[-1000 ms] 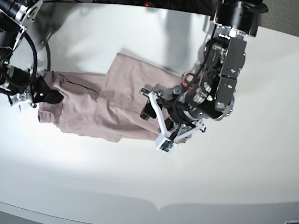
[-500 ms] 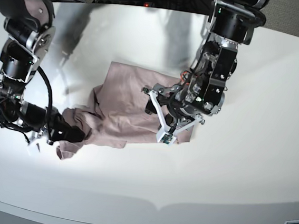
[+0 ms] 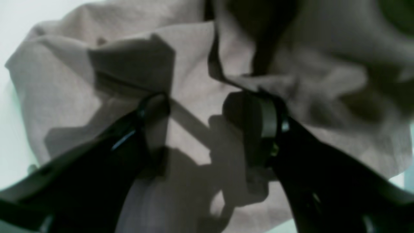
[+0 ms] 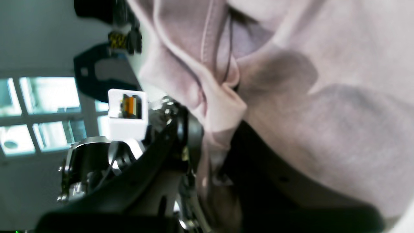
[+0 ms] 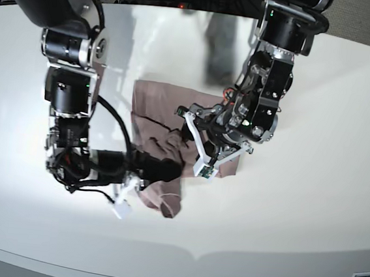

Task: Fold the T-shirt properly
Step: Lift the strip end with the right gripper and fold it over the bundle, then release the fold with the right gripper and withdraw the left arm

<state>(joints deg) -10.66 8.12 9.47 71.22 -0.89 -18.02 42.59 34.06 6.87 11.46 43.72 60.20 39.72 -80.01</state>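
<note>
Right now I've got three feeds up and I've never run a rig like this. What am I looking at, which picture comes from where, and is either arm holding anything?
You are seeing a two-armed robot at a white table. The wide picture looks down from above; the other two come from cameras on each wrist, looking along the fingers. On the table lies one thing, a dusty pink T-shirt, partly bunched.

In the overhead view the sides are mirrored: the robot's right arm is on the picture's left. Its right end effector is shut on a fold of the T-shirt, and the right wrist picture shows the cloth pinched between dark fingers.

The left end effector is open. Its wrist picture shows both fingers spread just above the cloth, with nothing gripped between them.
</note>
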